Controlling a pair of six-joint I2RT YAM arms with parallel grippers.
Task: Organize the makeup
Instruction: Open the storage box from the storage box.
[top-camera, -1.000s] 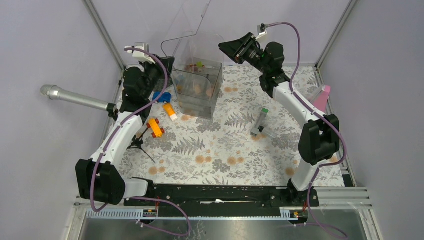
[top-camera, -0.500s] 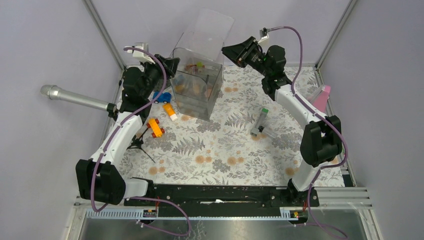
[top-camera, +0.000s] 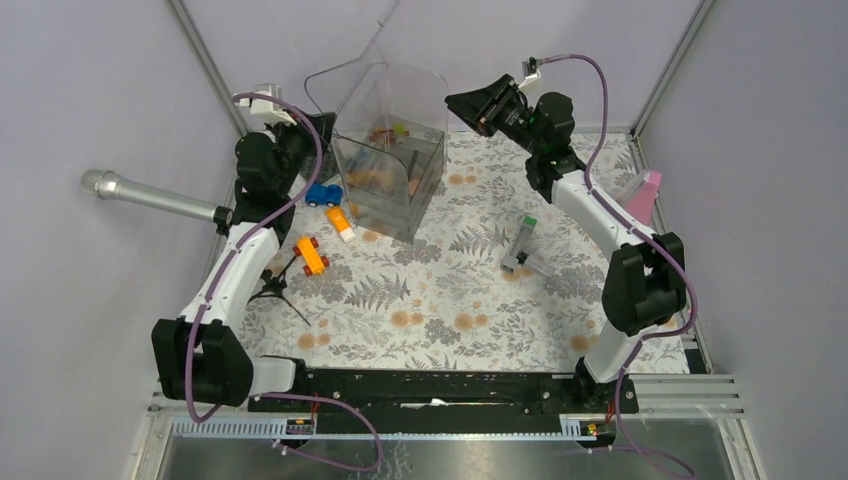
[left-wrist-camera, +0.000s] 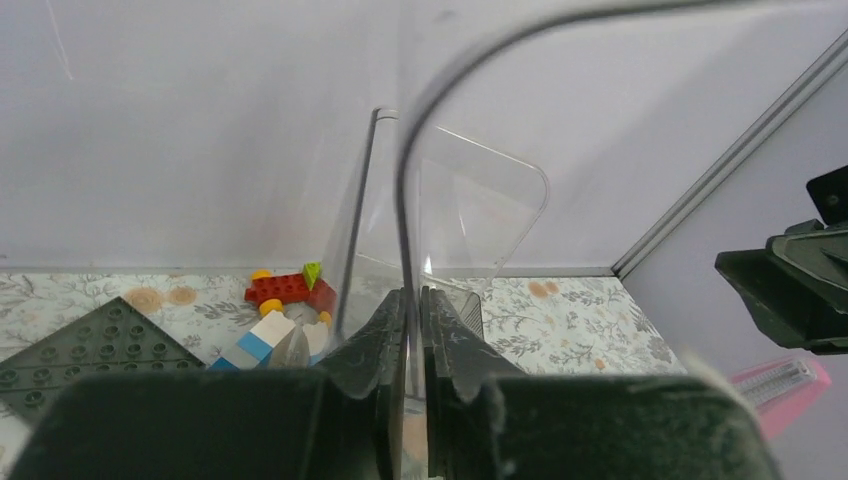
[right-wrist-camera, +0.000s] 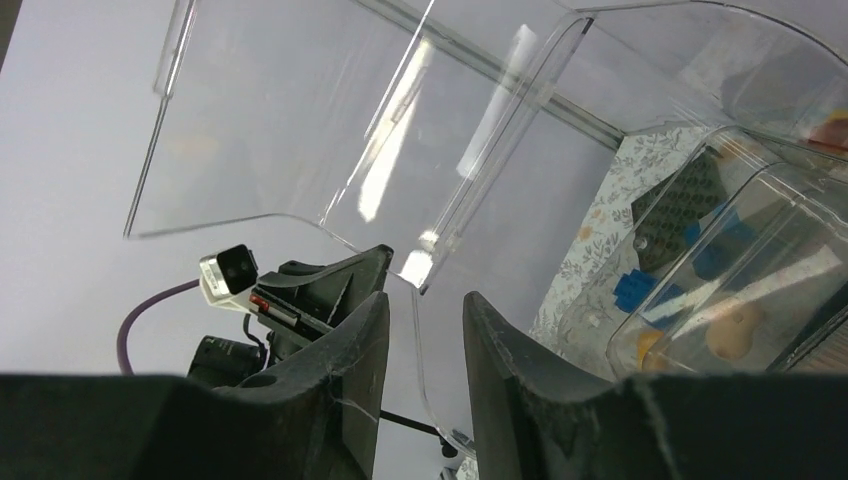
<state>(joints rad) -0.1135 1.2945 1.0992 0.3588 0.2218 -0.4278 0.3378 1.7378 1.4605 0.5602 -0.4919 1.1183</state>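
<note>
Bare mat (top-camera: 440, 300) front and centre; clear box (top-camera: 395, 195) at the back, orange toy car (top-camera: 311, 256) left, grey tube (top-camera: 521, 243) right.

The clear box (top-camera: 390, 190) is seen to be glossy, transparent plastic, streaked with bright reflections. Beneath it a matt printed cloth (top-camera: 450, 300) is spread. To its left, a silver metal microphone (top-camera: 150, 197) and a smooth, shiny plastic orange toy car (top-camera: 311, 256) are found. The left gripper (left-wrist-camera: 413, 305) is moulded in matt, finely grained black plastic.

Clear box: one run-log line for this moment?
left claw: shut on clear box | right claw: open, empty, beside clear box | grey tube: on table, outside box
</note>
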